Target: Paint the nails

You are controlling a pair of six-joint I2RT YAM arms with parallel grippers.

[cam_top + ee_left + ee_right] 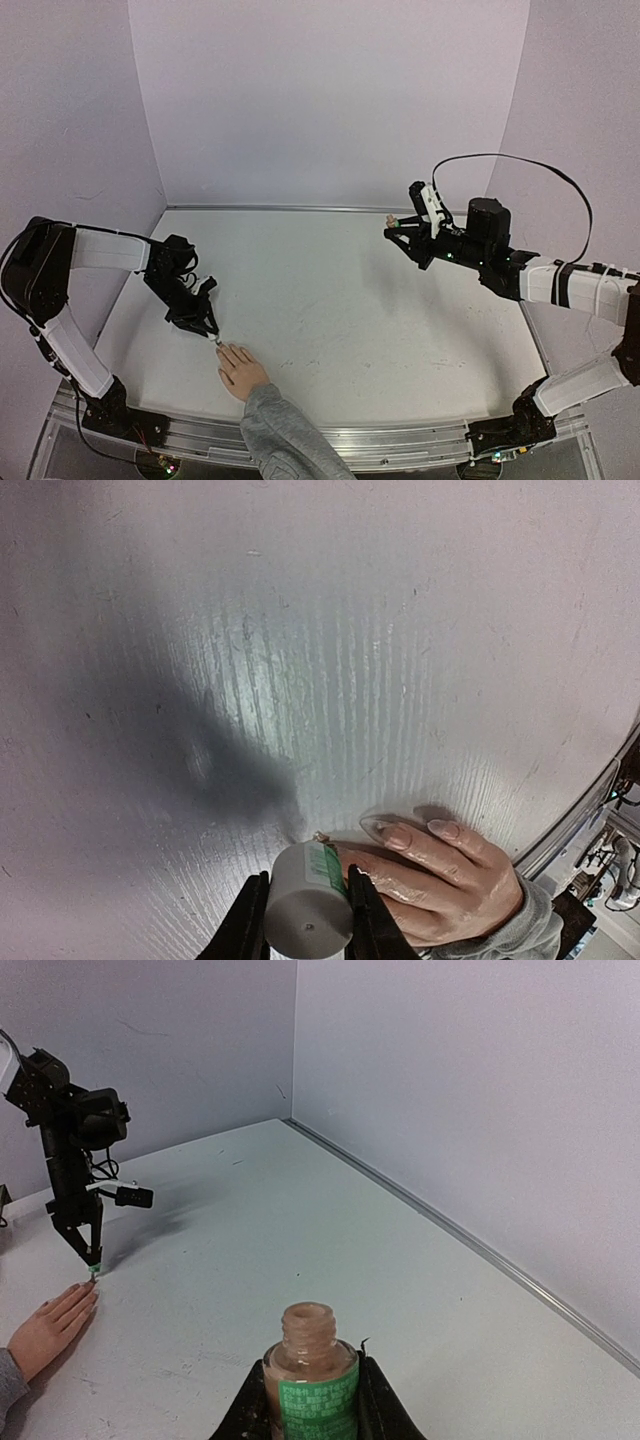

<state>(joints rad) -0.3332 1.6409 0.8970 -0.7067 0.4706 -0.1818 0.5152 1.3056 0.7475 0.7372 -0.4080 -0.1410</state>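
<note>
A flesh-coloured hand (243, 372) in a grey knit sleeve (285, 440) lies flat near the table's front edge. Its pale nails (397, 835) show in the left wrist view. My left gripper (308, 920) is shut on a whitish cylindrical cap (308, 905) with a green label. The cap's brush tip (320, 837) sits just left of the fingertips, close to a nail; I cannot tell if it touches. My right gripper (312, 1410) is shut on an open polish bottle (315, 1380) with a green label, held above the table at the right (392, 220).
Pale walls close the white table (340, 300) at the back and both sides, with a metal rail (400, 440) along the front. From the right wrist view, the left arm (70, 1150) stands over the hand (50, 1325) far to the left.
</note>
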